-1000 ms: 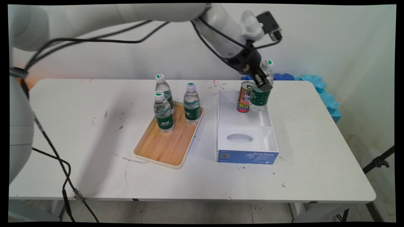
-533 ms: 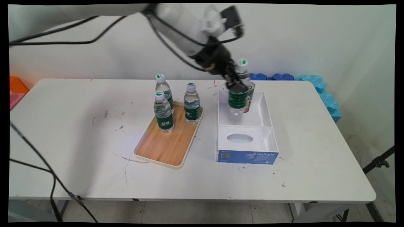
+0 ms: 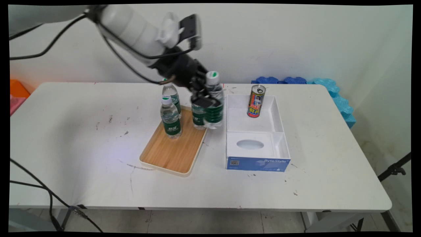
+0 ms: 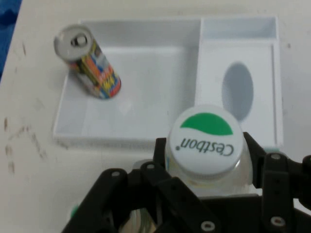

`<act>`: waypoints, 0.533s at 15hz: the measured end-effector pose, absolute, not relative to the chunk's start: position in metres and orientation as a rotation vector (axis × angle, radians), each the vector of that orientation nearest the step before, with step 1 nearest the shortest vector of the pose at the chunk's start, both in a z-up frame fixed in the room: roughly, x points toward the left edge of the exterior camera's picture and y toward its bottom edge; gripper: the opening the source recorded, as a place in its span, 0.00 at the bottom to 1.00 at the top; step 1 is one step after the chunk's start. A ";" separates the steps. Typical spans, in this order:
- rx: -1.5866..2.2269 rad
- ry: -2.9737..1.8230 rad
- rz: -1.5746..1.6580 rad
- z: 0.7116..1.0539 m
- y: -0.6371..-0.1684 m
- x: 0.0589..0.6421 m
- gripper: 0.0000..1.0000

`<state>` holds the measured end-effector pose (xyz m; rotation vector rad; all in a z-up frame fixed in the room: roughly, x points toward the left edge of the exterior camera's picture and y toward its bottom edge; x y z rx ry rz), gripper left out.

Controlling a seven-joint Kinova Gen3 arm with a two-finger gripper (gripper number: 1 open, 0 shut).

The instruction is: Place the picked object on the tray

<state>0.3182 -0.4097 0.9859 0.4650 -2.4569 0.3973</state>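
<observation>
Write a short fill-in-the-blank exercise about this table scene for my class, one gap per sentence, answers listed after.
1. The gripper is shut on a water ____.
2. Three bottles stand on the ____ tray.
3. The can stands ____ in the white box.
4. The held bottle's cap is white and ____.

Missing words: bottle; wooden; upright; green

Off-task items you've got on the surface (image 3: 82,138)

You see a wooden tray (image 3: 171,149) carrying three water bottles (image 3: 170,118), a white box (image 3: 255,131) just beside its right with an upright can (image 3: 256,101) in the far compartment, and blue foam (image 3: 329,87) at the far right edge.
</observation>
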 end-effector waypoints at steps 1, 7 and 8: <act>0.458 -2.466 0.398 0.984 -0.404 0.329 0.00; 0.427 -2.503 0.399 0.968 -0.379 0.371 0.00; 0.422 -2.511 0.396 0.963 -0.375 0.377 0.00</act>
